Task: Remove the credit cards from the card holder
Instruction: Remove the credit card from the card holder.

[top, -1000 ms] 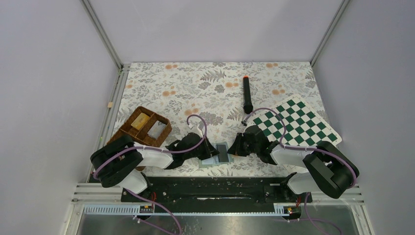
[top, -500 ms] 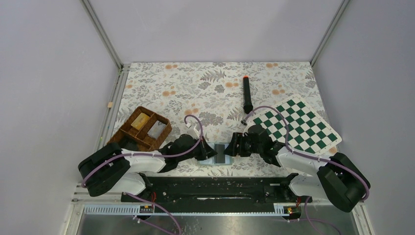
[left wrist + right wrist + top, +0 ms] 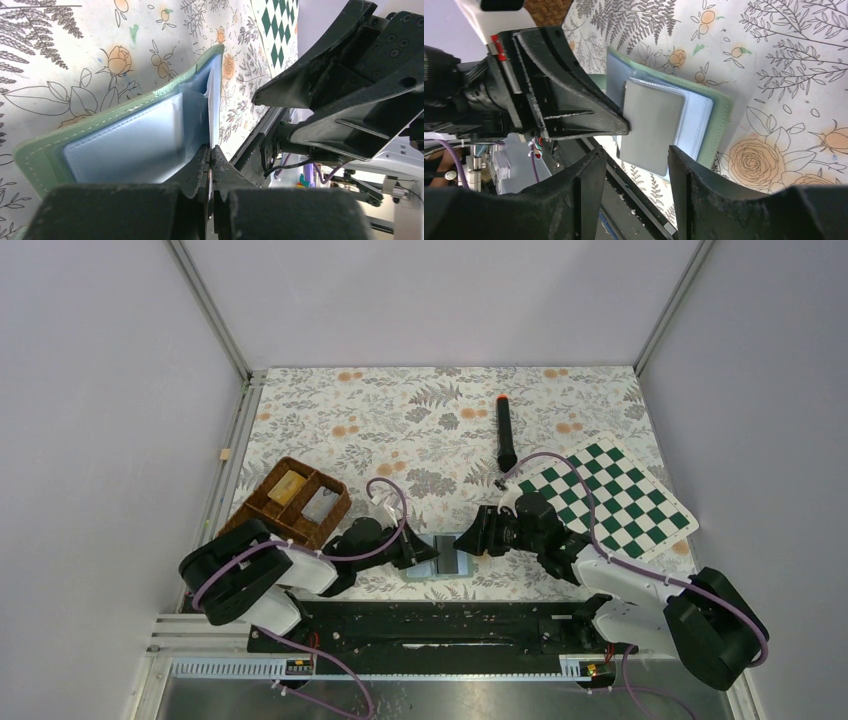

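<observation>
We find the card holder (image 3: pixel 723 112), a small sage-green bifold wallet with pale blue inner panels, lying open on the floral-patterned table (image 3: pixel 400 420) at the middle of its near edge. A thin flat silvery-grey rectangle is the face of the wallet's raised inner flap. The left gripper (image 3: pixel 211 155) reaches in from the left-edge side. Its jaws are pressed together, pinching the rim of a pale blue inner panel. The right gripper (image 3: pixel 636 150) reaches in from the right-edge side. Its jaws stand apart, with one finger on each side of the flap's end, and we cannot tell whether either pad touches the flap. Near the left edge sits a brown divided wicker tray (image 3: pixel 252 510). One of its compartments holds a yellowish-tan block (image 3: pixel 288 485) and the adjoining one holds a flat grey piece (image 3: pixel 320 503). A green-and-white chessboard (image 3: pixel 610 495) lies askew along the right edge. A black cylindrical stick (image 3: pixel 505 440) with an orange tip lies just beyond the chessboard's far left corner.
</observation>
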`<state>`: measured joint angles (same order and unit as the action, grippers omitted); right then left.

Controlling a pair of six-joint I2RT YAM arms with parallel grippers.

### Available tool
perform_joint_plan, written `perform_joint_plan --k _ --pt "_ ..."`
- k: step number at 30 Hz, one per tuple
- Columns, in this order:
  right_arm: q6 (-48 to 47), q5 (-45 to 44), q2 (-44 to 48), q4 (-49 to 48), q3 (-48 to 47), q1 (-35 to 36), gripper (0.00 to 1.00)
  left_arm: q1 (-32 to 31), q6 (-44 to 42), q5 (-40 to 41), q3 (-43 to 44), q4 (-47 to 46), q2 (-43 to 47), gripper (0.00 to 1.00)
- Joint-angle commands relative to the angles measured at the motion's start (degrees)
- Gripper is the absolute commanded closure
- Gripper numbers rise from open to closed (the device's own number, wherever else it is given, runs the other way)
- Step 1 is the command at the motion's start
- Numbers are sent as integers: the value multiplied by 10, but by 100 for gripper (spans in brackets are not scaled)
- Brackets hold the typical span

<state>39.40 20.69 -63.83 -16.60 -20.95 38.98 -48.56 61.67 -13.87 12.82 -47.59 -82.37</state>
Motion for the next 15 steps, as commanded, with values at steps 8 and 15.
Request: perform_joint_plan --k 8,15 --pt "46 64 -57 -107 12 -7 44 24 82 -71 -36 -287 -98 100" --pt "67 67 -97 -135 24 -22 44 28 92 -82 -39 -326 -131 100"
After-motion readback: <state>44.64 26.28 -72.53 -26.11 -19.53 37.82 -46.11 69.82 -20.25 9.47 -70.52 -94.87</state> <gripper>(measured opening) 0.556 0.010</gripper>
